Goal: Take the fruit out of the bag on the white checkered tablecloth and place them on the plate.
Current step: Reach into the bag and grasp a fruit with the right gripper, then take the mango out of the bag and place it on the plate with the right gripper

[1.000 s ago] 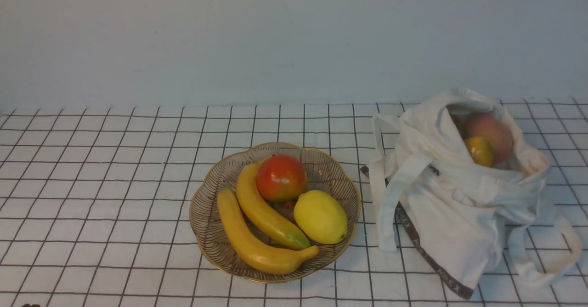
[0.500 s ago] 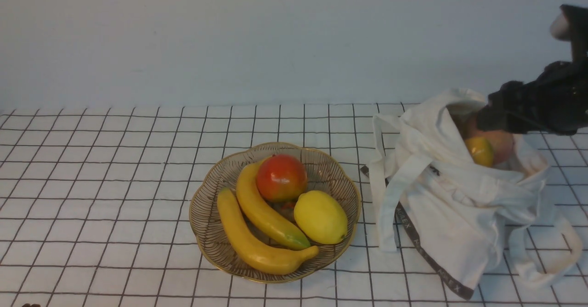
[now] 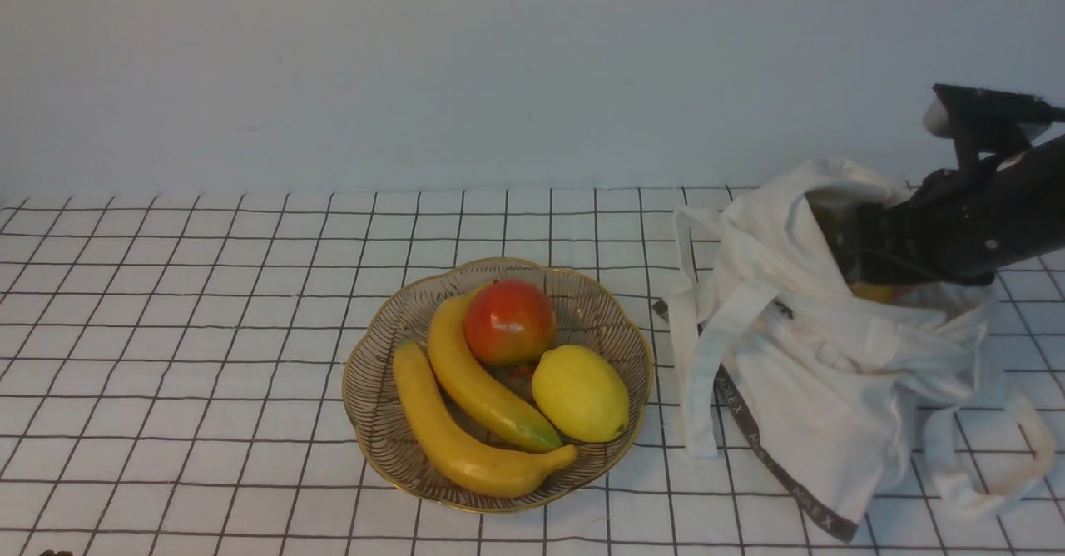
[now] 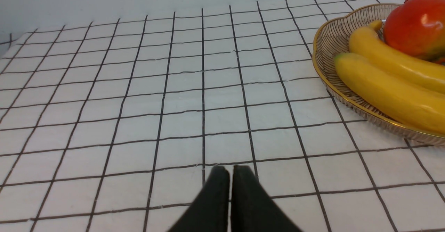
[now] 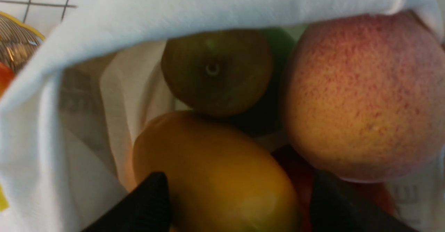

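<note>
The right gripper's jaws [image 5: 240, 200] stand wide apart with nothing in their grip, the orange-yellow mango [image 5: 215, 176] between and just beyond them; best to centre on it, then close gently, clear of the cloth. Just beside one finger sits the peach [image 5: 365, 96] (easily nudged). Around the jaws slouches the bag [image 3: 832, 389]; well apart, the plate [image 3: 378, 423] holds bananas [image 3: 474, 456], a lemon [image 3: 581, 394] and a red fruit [image 3: 510, 321].
</note>
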### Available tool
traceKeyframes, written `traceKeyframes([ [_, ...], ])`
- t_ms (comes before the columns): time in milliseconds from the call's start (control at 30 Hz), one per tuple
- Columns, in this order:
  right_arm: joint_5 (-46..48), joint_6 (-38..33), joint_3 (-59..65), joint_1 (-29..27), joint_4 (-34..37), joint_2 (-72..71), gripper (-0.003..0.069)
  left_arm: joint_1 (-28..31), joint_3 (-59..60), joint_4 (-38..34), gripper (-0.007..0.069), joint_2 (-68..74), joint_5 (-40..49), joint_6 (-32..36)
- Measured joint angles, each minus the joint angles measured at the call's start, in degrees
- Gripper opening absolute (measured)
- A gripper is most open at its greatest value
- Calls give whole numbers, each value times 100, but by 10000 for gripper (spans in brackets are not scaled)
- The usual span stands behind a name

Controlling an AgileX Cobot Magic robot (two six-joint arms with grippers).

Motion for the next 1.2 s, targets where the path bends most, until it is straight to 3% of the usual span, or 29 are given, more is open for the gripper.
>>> traceKeyframes([
  [100,-4,-19,0,0,19,14,392,0,0,0,-8,0,0,0],
  [900,569,462,-108,0,-1117,-2752,390,0,0,0,-8,0,0,0],
  [1067,915,488,-624,0,-968,-3019,390,0,0,0,-8,0,0,0],
  [1200,1008,387,-889,0,-363,-3039,390,0,0,0,-8,0,0,0],
])
